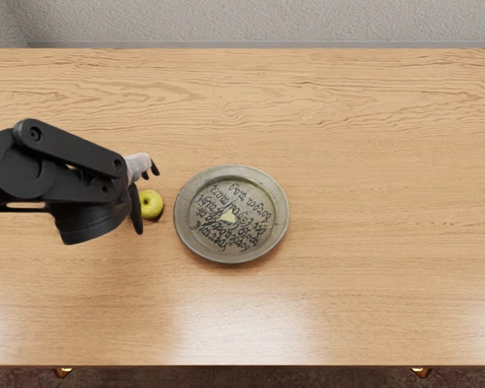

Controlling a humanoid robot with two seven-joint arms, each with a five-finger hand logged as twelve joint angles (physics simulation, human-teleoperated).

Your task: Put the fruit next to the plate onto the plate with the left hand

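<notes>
A small yellow-green fruit (151, 204) lies on the wooden table just left of the plate (231, 213), a round grey-green dish with dark lettering and a small pale yellow wedge at its centre. My left hand (139, 190) comes in from the left edge on a bulky black arm and hovers right beside the fruit, on its left side. Its fingers (136, 218) are spread around the fruit's near-left side and hold nothing. A narrow strip of bare wood separates fruit and plate rim.
The wooden table (356, 121) stretches wide to the right and toward the back wall. Its front edge runs along the bottom of the view.
</notes>
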